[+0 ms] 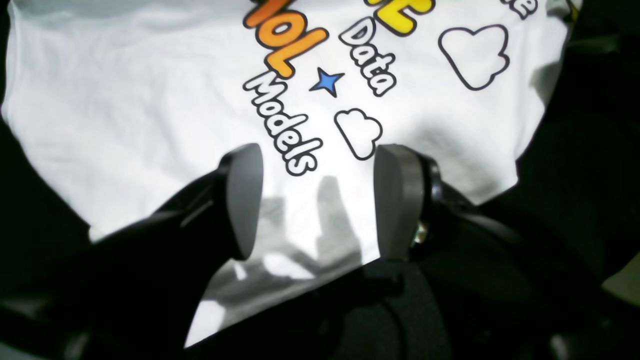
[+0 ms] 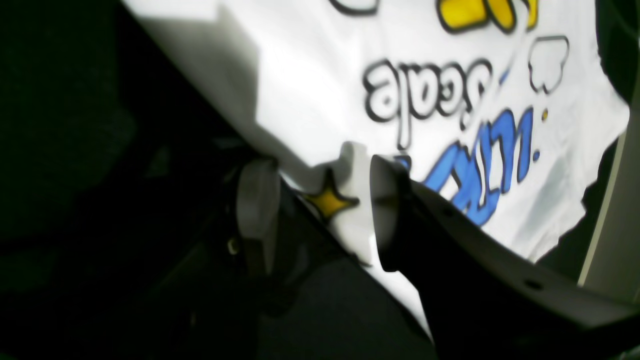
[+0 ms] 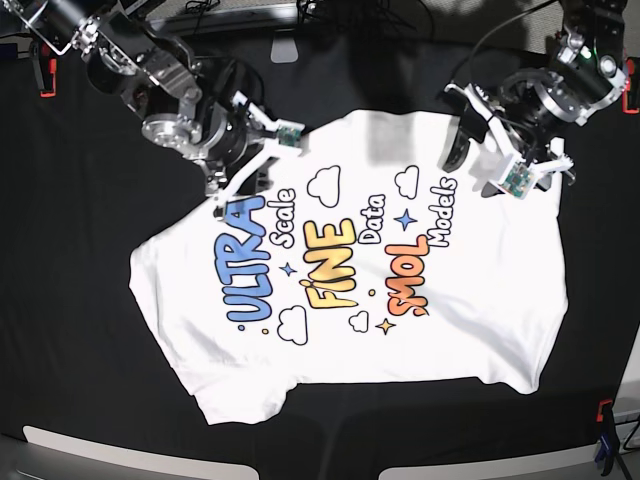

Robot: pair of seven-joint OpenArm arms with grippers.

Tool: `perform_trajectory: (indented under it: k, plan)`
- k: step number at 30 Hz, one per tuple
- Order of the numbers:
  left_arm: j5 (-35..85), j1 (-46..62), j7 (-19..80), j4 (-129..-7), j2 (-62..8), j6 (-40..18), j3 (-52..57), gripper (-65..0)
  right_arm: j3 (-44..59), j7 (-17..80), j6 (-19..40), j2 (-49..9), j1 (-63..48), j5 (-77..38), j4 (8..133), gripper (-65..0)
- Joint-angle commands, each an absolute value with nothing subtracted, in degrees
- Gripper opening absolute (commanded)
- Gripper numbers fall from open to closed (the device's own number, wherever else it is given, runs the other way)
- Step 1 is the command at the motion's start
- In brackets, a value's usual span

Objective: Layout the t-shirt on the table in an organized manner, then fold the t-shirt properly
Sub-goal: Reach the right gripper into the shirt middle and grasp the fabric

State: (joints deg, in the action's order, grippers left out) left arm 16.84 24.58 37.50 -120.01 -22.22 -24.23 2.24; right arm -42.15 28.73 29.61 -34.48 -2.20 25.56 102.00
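Left gripper (image 1: pixel 318 200) hangs part open over the t-shirt (image 1: pixel 150 115) hem, empty, likely to pinch it. Right gripper (image 2: pixel 320 210) straddles a raised fold, unclosed. T-shirt lies print-up mid-table (image 3: pixel 80 300), toward the far edge.

T-shirt (image 3: pixel 450 300): white cloth, print side up, spread mostly flat on the table (image 3: pixel 80 300), roughly centred. Print reads "ULTRA Scale FINE Data SMOL Models" w/ blue, yellow and orange cartoon letters, plus cloud outlines and small stars. In base view the lettering runs tilted, so shirt sits skewed, not square to table edges. One corner juts toward lower left, ragged lower edge; some light wrinkles, esp. near the far edge. In the right wrist view a bit of the edge by a yellow star is puckered up. Table: wide black wrinkled cloth surface, much bigger than the shirt, red clamps at its corners, blue one at lower right.
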Motion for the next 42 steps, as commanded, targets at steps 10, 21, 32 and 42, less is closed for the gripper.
perform_trajectory:
  k: [10,21,32,42]
  plan:
    - [17.41,24.47,36.14,-121.08,-22.57,-24.16,2.52,-33.0,-46.19,29.87,26.65,-34.37,-1.74,26.46,102.61,-65.0]
    - [17.41,24.47,36.14,-121.08,-22.57,-24.16,2.52,-33.0,-46.15,32.84,20.10,-26.11,4.12,28.32,102.63,-65.0]
    - [17.41,24.47,36.07,-121.08,-22.57,-24.16,2.52,-33.0,-38.76,34.98,20.03,-20.84,15.86,20.05,102.39,-65.0]
    - [17.41,24.47,35.94,-121.08,-22.57,-24.16,2.52,-33.0,-22.61,33.43,20.14,-6.22,25.34,13.04,88.88,-65.0]
